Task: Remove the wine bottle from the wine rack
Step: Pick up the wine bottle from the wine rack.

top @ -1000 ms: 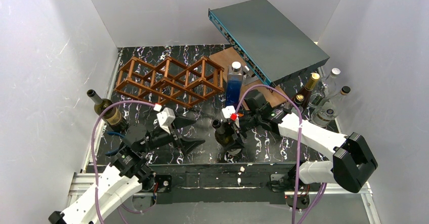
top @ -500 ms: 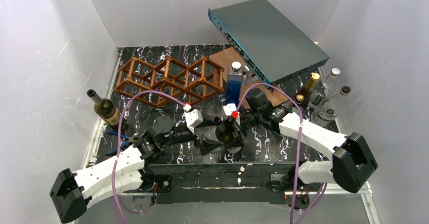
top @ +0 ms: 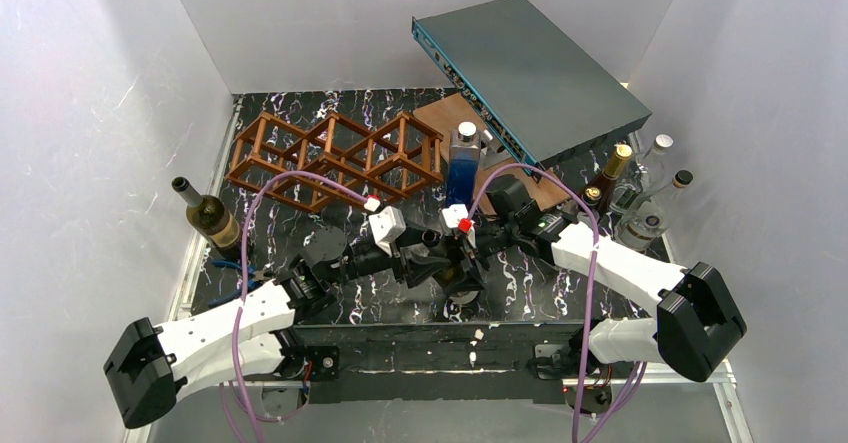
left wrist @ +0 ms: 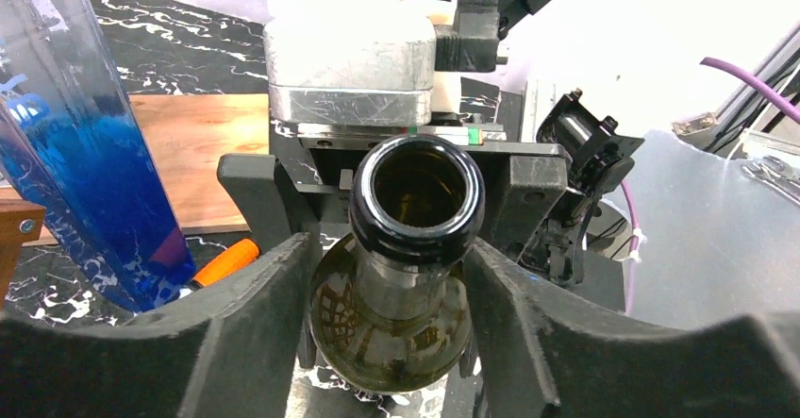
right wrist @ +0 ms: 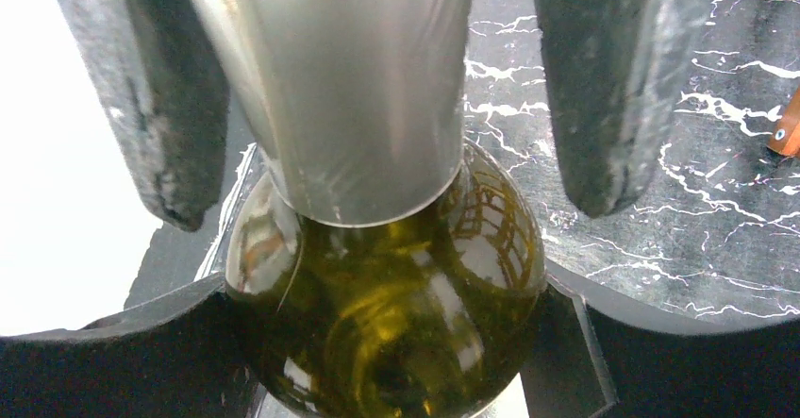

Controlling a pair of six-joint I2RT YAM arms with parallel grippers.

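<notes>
The wine bottle (top: 455, 271), dark olive glass with its mouth open, stands on the black marbled table near the front middle, away from the wine rack (top: 335, 158). The reddish-brown lattice rack sits at the back left with nothing in its cells. My right gripper (top: 468, 261) is shut on the bottle's body (right wrist: 387, 342), one finger on each side. My left gripper (top: 425, 255) has its jaws around the bottle's neck (left wrist: 415, 276). They stand narrow, but a gap still shows beside the neck, so it is open.
A square bottle of blue liquid (top: 463, 163) stands just behind the grippers, next to a flat wooden board (top: 440, 118). A grey box (top: 530, 73) leans at the back right. Several bottles (top: 640, 188) crowd the right edge. Another wine bottle (top: 205, 213) stands at the left.
My left arm swung right from the front left to the bottle, and its jaws narrowed around the neck. The right arm and the bottle stayed put.
</notes>
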